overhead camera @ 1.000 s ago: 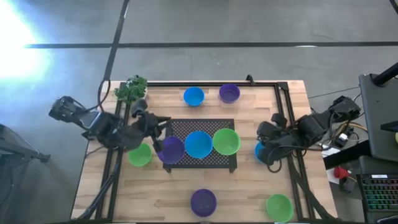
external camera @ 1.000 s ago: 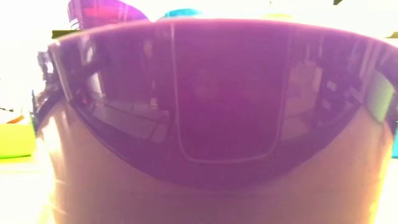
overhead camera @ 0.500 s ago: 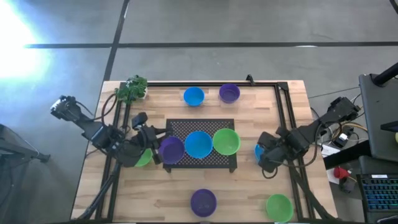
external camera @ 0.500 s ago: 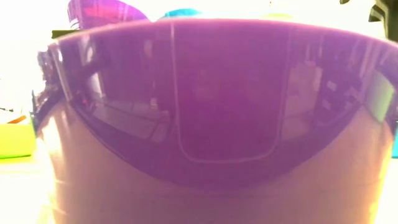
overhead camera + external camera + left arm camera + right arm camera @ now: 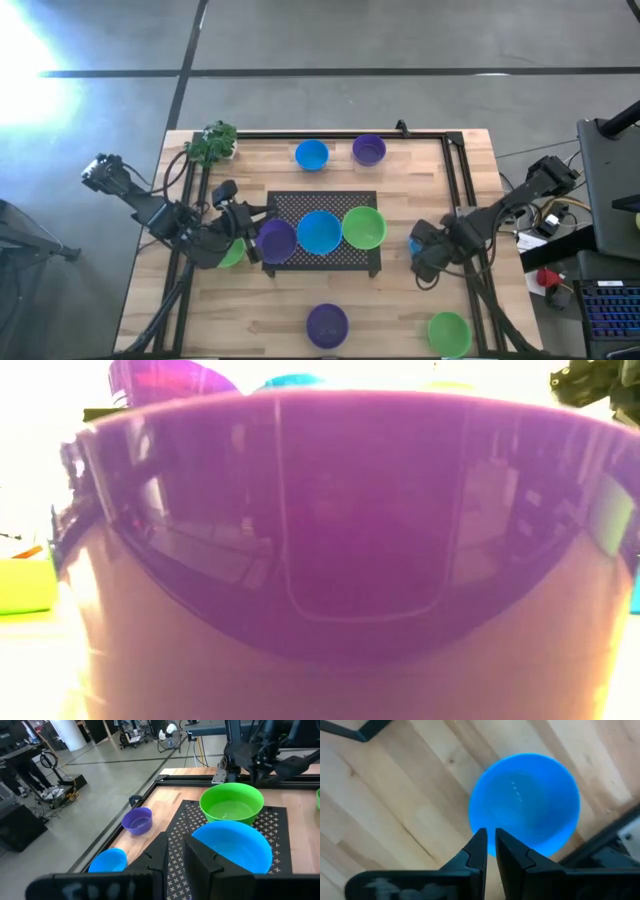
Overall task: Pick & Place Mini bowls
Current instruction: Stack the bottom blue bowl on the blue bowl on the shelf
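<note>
Seen from above, the wooden bench [image 5: 400,300] carries a black mesh mat [image 5: 325,205] at its middle, and on the mat three mini bowls sit in a row, each touching the next: a purple bowl [image 5: 275,240], a blue bowl [image 5: 320,232] and a green bowl [image 5: 364,227]. The left gripper [image 5: 250,232] is well above the purple bowl on the mat's left edge; its fingers [image 5: 200,865] stand a narrow gap apart. A second green bowl [image 5: 232,254] lies just beside it, partly under the left arm. The right gripper [image 5: 424,258] is low at the bench's right side over another blue bowl [image 5: 525,802], its fingers [image 5: 479,851] nearly pressed together above the bowl's near rim, not yet gripping it. At the far edge stand a small blue bowl [image 5: 312,154] and a purple one [image 5: 369,150], with a leafy plant [image 5: 212,142] at the far left corner. At the near edge sit a purple bowl [image 5: 327,324] and a green bowl [image 5: 449,331], well apart. The low view is almost filled by the near purple bowl's glossy wall
</note>
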Robot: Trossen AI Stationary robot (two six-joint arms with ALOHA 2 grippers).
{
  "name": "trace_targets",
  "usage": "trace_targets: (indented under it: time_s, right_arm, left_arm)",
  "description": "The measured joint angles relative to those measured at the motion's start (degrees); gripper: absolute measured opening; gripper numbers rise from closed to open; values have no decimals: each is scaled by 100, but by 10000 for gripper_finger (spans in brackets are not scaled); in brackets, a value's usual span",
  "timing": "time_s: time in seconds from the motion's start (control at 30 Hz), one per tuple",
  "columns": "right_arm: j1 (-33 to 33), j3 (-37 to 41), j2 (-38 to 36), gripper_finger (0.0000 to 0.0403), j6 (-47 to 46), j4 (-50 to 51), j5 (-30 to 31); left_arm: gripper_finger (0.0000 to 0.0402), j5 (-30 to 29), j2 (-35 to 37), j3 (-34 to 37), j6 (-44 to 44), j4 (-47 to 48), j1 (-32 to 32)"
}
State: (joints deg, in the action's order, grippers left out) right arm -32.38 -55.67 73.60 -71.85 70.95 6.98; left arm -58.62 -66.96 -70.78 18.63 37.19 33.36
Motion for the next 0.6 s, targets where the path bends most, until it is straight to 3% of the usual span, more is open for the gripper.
trace_targets:
  time_s: [0.37, 0.6]
  right_arm:
    - [0, 409, 0, 98, 7, -438, 301]
    - [2, 883, -2, 125, 2, -1333, 355]
  left_arm:
    - [50, 1, 0, 0, 0, -37, 0]
    - [50, 3, 0, 0, 9, -69, 0]
